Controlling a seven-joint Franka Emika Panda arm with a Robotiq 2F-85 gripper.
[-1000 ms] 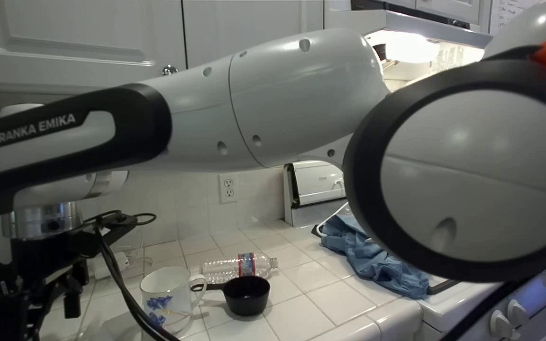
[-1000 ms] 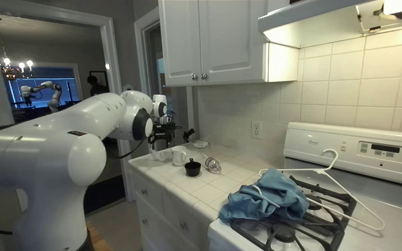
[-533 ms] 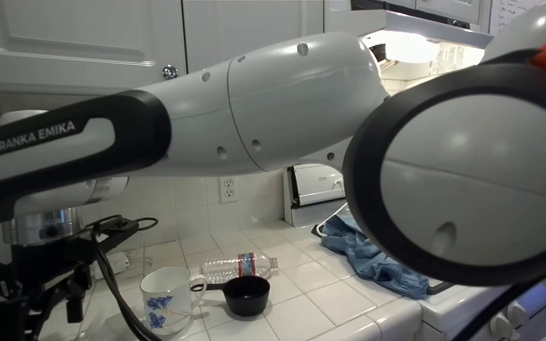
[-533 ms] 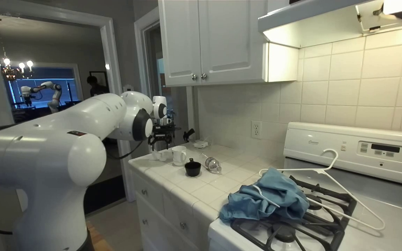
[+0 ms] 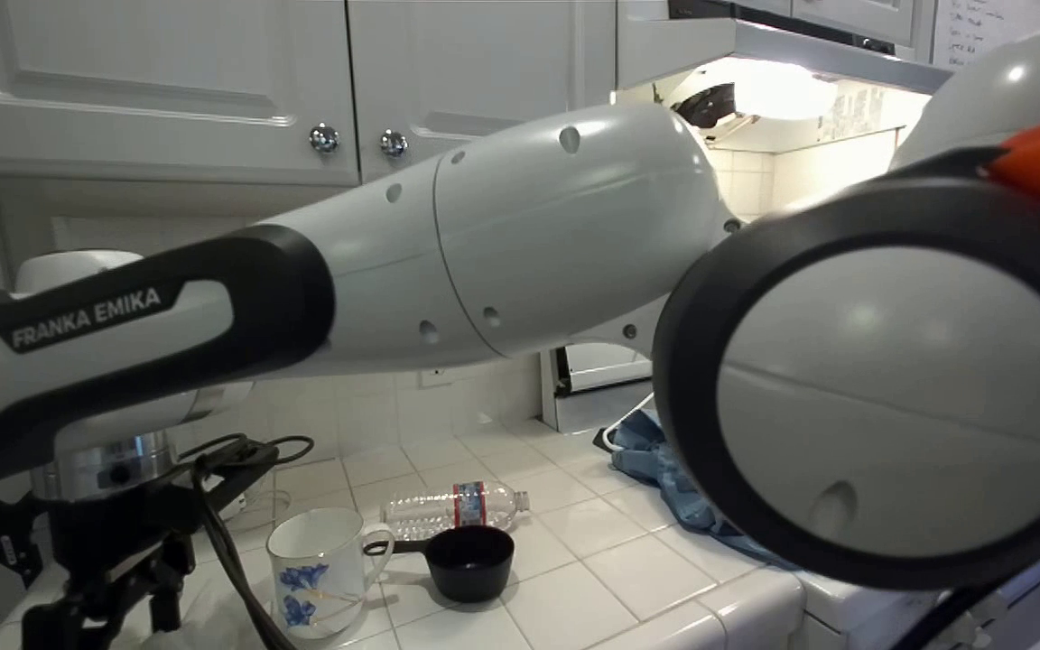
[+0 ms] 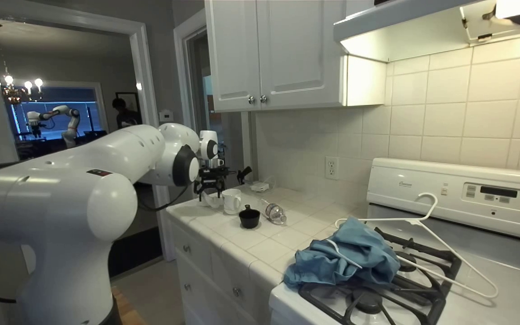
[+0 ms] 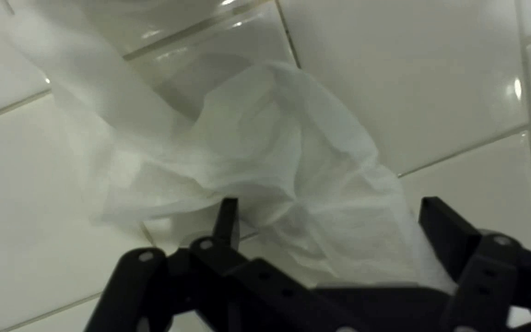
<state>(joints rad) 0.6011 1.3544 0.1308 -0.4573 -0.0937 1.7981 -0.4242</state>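
A tiled counter (image 6: 264, 250), with a stove (image 6: 472, 311) adjoining one end and a robot arm (image 6: 106, 149) reaching over the opposite end. A crumpled blue cloth (image 6: 345, 257) lies along the stove's edge nearest the counter. The gripper (image 7: 330, 216) hangs near the counter's end edge, the one farthest from the stove, its jaws spread wide with nothing held. Below it, close to that same edge, lies a crumpled white sheet (image 7: 339, 193), thin and translucent like tissue; in the wrist view it spans the gap between the fingers, though whether either tip touches it cannot be told. A clear bottle (image 5: 470, 506) rests on its side toward the counter's rear edge; a flowered mug (image 5: 317, 564) stands upright just beside the sheet; a black measuring cup (image 5: 470, 573) sits nearer the front edge, handle toward the mug. At the finest scale, the raised folds between the fingertips — probably the best place to pinch. A slow, level descent astride one fold seems called for, tips halting at the surface before a gentle closing — a flat margin would likely slip or tear, and a sideways drift could nudge the mug.
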